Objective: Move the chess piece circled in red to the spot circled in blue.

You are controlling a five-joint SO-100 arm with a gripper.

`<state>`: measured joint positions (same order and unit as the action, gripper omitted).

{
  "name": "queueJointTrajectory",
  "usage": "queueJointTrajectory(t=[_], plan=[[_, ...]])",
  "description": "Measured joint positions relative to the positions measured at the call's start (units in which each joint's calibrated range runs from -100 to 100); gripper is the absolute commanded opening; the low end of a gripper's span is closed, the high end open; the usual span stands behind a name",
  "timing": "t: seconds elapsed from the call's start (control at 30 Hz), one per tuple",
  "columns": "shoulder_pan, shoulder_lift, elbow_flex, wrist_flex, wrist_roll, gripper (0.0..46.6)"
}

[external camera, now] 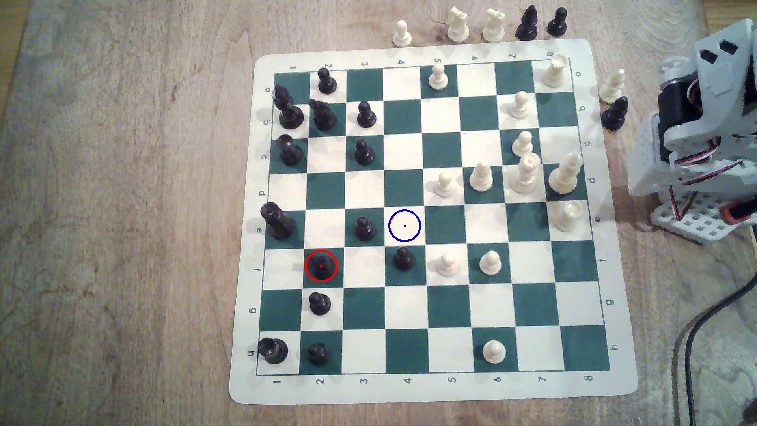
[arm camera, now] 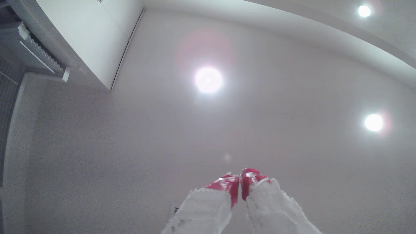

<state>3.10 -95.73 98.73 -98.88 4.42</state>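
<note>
The chess piece circled in red (external camera: 320, 265) is a black knight on a green square near the board's left side in the exterior view. The spot circled in blue (external camera: 404, 225) is a bare cream square two files to the right and one row further back. The arm (external camera: 704, 135) is folded up off the board's right edge in the exterior view, far from both. In the wrist view my gripper (arm camera: 240, 180) points up at the ceiling, its red-tipped fingers (arm camera: 229, 183) pressed together with nothing between them.
Black pawns stand close to the spot: one (external camera: 364, 228) just left of it, one (external camera: 404, 259) just in front. Another black pawn (external camera: 319, 303) sits right in front of the knight. White pieces crowd the board's right half (external camera: 524, 176). Captured pieces line the far edge (external camera: 493, 25). A cable (external camera: 712, 311) runs off the right.
</note>
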Motion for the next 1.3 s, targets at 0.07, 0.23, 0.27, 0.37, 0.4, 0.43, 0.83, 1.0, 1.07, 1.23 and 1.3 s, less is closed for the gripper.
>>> queueJointTrajectory(t=[0.07,0.23,0.27,0.37,0.4,0.43,0.83,1.0,1.07,1.23,1.3], plan=[[0.0,0.0,0.0,0.0,0.0,0.2],[-0.29,0.0,0.0,9.08,0.24,0.2],[-0.29,0.0,0.0,11.39,0.24,0.2],[0.59,0.0,0.0,22.79,0.24,0.2],[0.81,0.0,0.0,27.41,0.24,0.2],[1.18,0.0,0.0,31.31,0.15,0.2],[4.87,0.0,-6.42,90.12,-0.44,0.2],[5.09,0.75,-11.03,106.93,-4.15,0.2],[3.98,4.19,-13.56,110.84,-4.4,0.2],[-0.81,19.94,-27.11,120.16,-6.5,0.3],[-3.54,25.39,-32.17,123.51,-6.3,0.3]])
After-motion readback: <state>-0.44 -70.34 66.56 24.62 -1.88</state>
